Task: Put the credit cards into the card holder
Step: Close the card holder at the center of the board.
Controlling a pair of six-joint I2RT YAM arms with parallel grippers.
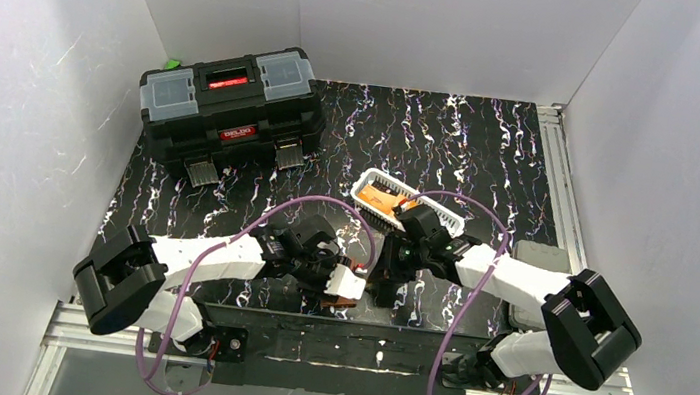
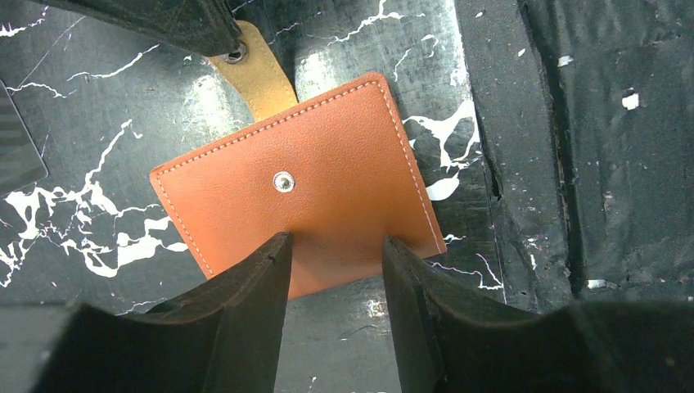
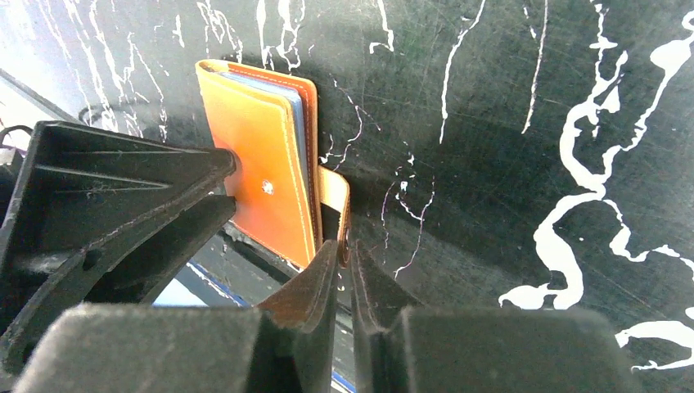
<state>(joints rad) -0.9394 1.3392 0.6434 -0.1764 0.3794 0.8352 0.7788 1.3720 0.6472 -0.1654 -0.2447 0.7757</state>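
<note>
Black jaws, stitched leather card holder (image 2: 344, 205)

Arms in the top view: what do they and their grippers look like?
Both the left arm and right arm have white link covers between chunky black joints, each trailed by a looping purple cable. The left gripper and right gripper are matte black with wedge-shaped fingers.

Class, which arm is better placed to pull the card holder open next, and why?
Right: the right tool pinches the snap tab, while the left tool, jaws apart, presses on the card holder, pinning it.
</note>
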